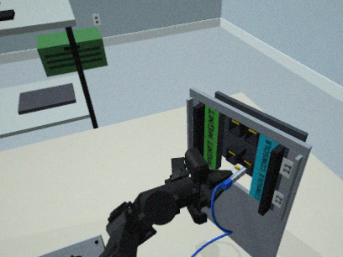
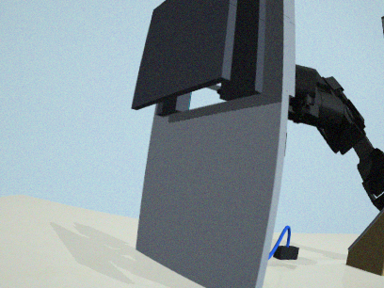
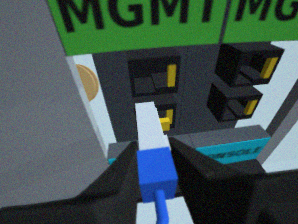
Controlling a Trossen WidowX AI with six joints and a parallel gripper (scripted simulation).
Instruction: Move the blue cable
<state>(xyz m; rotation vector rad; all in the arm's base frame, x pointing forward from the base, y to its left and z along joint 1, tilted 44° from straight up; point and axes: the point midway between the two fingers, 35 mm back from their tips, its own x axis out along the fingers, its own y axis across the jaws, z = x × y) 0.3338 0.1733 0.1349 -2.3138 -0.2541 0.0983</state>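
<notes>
Okay so, nearest first: the gripper (image 1: 227, 180) (image 3: 152, 144) is clamped on the plug (image 1: 239, 173) (image 3: 150, 122), narrow grip, fingers either side. The blue boot (image 1: 226, 183) (image 3: 156, 170) sticks out behind, and the blue cable (image 1: 213, 206) (image 2: 288, 228) (image 3: 162, 214) droops off it in a loose loop. Plug's out of the upper server and right in front of the lower CONSOLE port (image 1: 247, 165) (image 3: 169, 115). Can't tell how much gap is left at the nose, but I don't think it's seated.

The yellow tab (image 1: 237, 167) (image 3: 164, 124) is on the same side as the yellow strip in the port, so the roll looks good to me. What I'd do: check the nose against the opening before any push, because from the wrist it seems to sit toward one edge (might just be perspective). Then go straight in along the plug's own axis, slow, no twisting. If it catches on the rim, back off a touch and nudge sideways, otherwise it'll probably tilt in the grip. Don't let go until it clicks.

As for what's in what, the upper CONSOLE port (image 1: 251, 135) (image 3: 242, 106) is empty, same with both MGMT ports. They're all in the grey panel (image 1: 244, 218) (image 2: 212, 179) (image 3: 30, 100). Way back there's a green box (image 1: 76, 52), contents not visible, and a dark flat box (image 1: 46, 98) on a white shelf (image 1: 8, 101).
</notes>
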